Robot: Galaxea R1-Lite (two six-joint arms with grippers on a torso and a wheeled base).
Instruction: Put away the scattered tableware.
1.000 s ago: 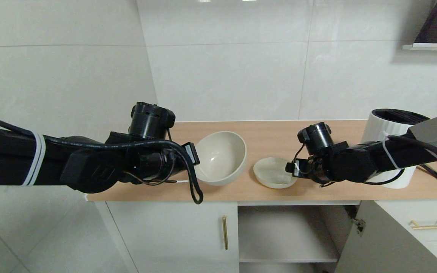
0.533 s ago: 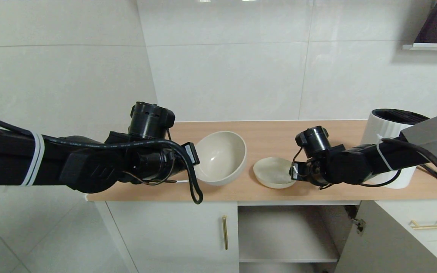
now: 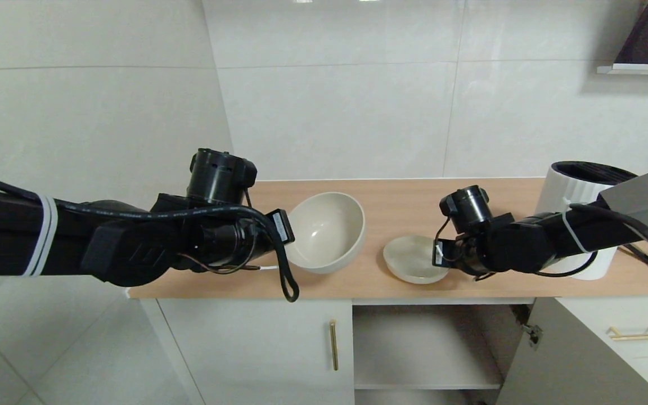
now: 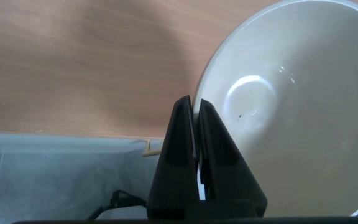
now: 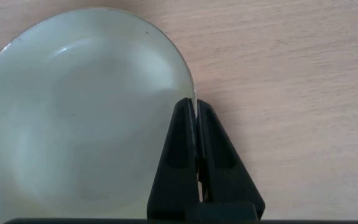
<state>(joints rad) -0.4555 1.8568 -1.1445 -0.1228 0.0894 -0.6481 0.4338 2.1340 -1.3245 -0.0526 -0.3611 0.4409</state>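
So, left gripper [image 4: 195, 102]: we see it pinched tight on the rim of the big bowl [image 3: 328, 230], which sits tilted toward the counter [image 3: 408, 197] left end.
Right gripper [image 5: 196, 103]: clamped on the edge of the small dish [image 5: 86, 112], just beside the bowl.

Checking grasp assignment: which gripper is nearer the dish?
Right. The right gripper is shut on the dish's rim; the left gripper is shut on the bowl's left rim.
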